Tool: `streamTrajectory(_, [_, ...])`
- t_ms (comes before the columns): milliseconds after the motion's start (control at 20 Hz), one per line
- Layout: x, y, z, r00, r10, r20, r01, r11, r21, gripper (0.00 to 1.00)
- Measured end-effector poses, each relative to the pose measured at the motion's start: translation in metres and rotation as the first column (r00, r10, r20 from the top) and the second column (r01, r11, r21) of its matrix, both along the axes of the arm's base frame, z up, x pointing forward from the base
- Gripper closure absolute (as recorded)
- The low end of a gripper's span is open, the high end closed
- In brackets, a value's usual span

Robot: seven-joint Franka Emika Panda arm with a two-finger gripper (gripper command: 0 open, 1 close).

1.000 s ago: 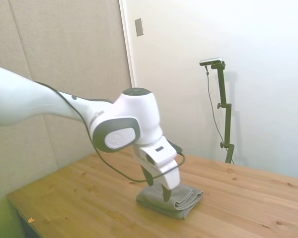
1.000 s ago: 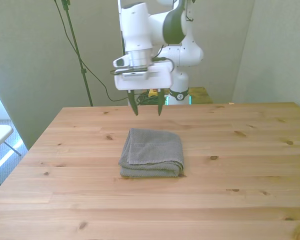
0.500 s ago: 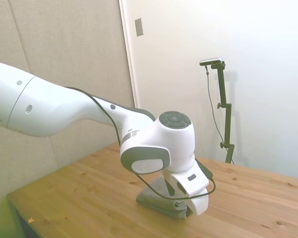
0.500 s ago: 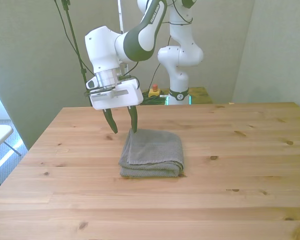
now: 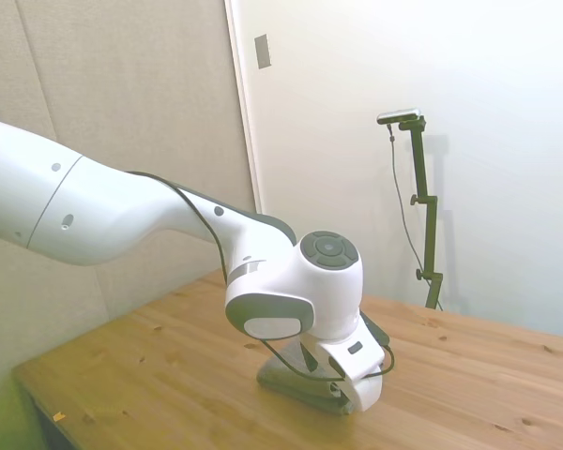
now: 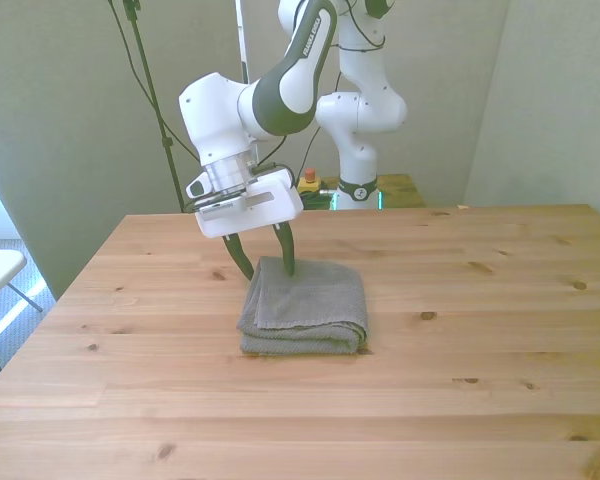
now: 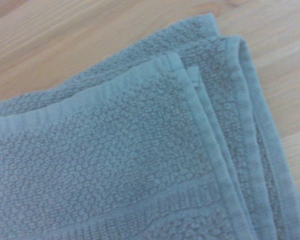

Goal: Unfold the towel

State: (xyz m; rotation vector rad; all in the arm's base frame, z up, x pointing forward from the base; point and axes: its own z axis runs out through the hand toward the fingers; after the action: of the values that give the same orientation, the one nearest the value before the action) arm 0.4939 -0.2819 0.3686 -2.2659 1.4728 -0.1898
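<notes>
— What lies nearest on the table (image 6: pixel 310 420)?

— Bare wooden planks at the near edge in the front view, then the towel (image 6: pixel 305 306), grey terry cloth, folded into a thick pad that lies flat a little toward nine o'clock of the tabletop's middle. Its rounded fold faces three o'clock; the stacked edges run along its nine o'clock side.

— And up close?

— The wrist view shows the towel (image 7: pixel 130 155) corner: several layers with hemmed edges stepped one over another, wood showing past them.

— Where is the gripper?

— The gripper (image 6: pixel 263 266) is at the towel's eleven o'clock corner, fingers spread apart and holding nothing. One fingertip (image 6: pixel 289 268) is over the cloth's far edge, the other (image 6: pixel 244 270) is just off the cloth above the wood. Whether either touches, I cannot tell.

— From the side?

— The towel (image 5: pixel 286 380) is mostly hidden behind the white wrist housing, and a dark finger shows beside it there.

— Farther back?

— The arm's base stands at twelve o'clock beyond the far edge.
</notes>
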Motion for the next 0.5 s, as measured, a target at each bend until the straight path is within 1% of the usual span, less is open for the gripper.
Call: streamTrajectory(500, [-0.0018,-0.0013,-0.0013,1.0,0.014,0.01,-0.014,1.0,0.004,1.0])
